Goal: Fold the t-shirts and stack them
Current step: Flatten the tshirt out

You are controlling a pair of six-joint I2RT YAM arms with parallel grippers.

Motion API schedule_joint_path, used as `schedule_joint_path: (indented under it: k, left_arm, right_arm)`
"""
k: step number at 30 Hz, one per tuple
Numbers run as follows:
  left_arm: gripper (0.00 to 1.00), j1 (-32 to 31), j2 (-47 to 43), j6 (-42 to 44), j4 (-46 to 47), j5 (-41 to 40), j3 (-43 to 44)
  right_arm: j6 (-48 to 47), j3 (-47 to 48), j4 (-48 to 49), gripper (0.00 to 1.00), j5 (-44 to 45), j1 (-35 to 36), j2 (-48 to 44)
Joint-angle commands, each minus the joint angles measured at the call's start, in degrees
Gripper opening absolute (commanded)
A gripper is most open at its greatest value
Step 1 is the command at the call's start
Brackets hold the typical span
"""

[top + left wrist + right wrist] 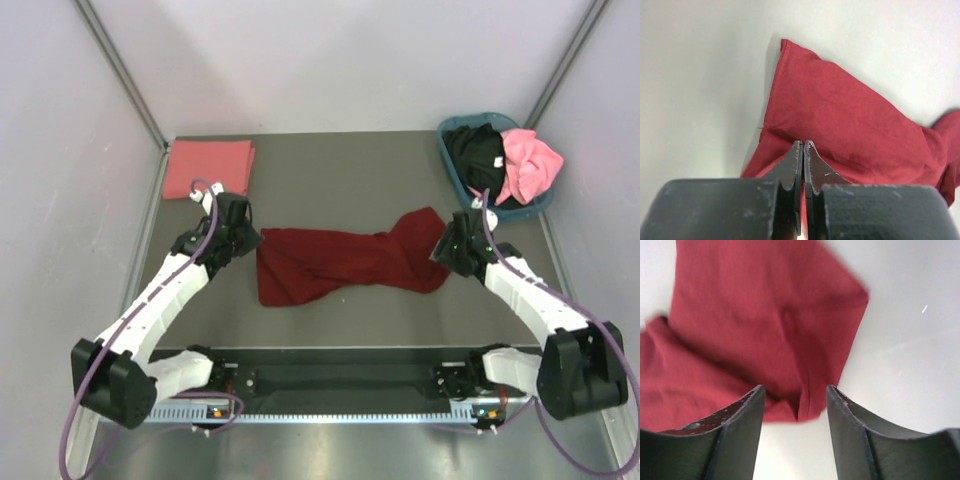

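A flat grey table (pixel 340 165) fills the floor of a pale-walled enclosure, with a metal post running up each far corner. At the near edge the two arm bases sit side by side on a dark rail. The white arms reach away from there towards the middle of the table.

In the middle lies the dark maroon t-shirt (pixel 340 262), stretched out crosswise and rumpled. It is wider and flatter at its left end, and its right end is bunched and angled towards the far side.

The left gripper (pixel 803 144) is at the shirt's left edge. Its two black fingers are pressed together with no gap between them, and their tips meet on the cloth, which creases away from them as if a fold were nipped there.

The right gripper (pixel 795 388) is at the shirt's right end. Its fingers stand well apart, one on either side of a corner of the maroon cloth that lies loose between them, and it grips nothing.

In the far left corner the salmon-pink t-shirt (pixel 207 167) lies folded into a neat rectangle, well apart from the maroon one. In the far right corner stands a teal-blue basket (pixel 452 170). The black t-shirt (pixel 478 155) is heaped in its left part, and the bright pink t-shirt (pixel 530 165) is piled beside it, spilling over the right rim.
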Motion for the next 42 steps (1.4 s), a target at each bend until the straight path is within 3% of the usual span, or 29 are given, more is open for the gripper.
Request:
schedule_joint_path:
  k: [1,5,18,33,42]
  left_arm:
    - [0.0,0.64,-0.74,2.64,-2.01,2.52,-0.34]
    - [0.0,1.25,-0.65,2.55,-1.84,2.97,-1.74]
    - [0.0,1.87,-1.97,3.25,1.32,6.83,-4.12]
    - [0.0,1.87,-1.61,2.72,3.61,9.03,-5.79]
    - [0.0,1.87,-2.05,2.81,3.7,9.21,-5.79]
  right_arm:
    - [-0.4,5.98,2.24,0.51,1.77,-3.09,4.17]
    - [-1.9,11.25,0.76,0.44,-0.16,-3.37,11.02]
    - [-9.81,17.24,-1.27,0.42,1.33,-2.58,24.82]
    - [-11.83,14.52,2.68,0.4,-0.16,-0.73,24.05]
    - [-12.18,16.62,-0.74,0.41,5.63,3.48,24.48]
